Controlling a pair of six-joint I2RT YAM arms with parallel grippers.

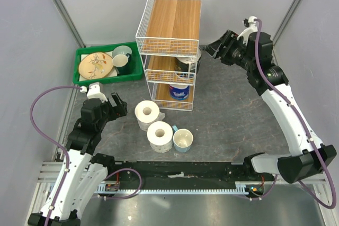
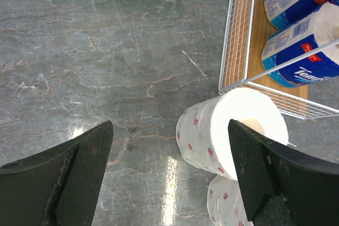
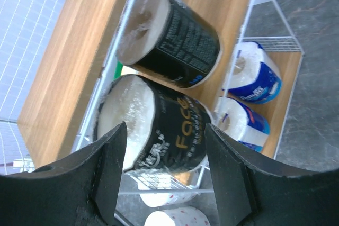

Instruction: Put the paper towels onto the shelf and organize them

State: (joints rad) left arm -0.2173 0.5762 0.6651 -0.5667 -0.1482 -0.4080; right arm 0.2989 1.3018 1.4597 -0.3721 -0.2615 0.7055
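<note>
At right claw [image 3: 164, 130]: open, empty, facing dark rolls [image 3: 175, 109] on shelf [image 3: 69, 67] middle tier. Risks snagging shelf on pulling back, jolting rolls out. At left claw [image 2: 170, 125]: wide open, empty, near patterned roll [image 2: 228, 130] on table [image 2: 106, 51]. Could topple it with an off-centre pinch
</note>
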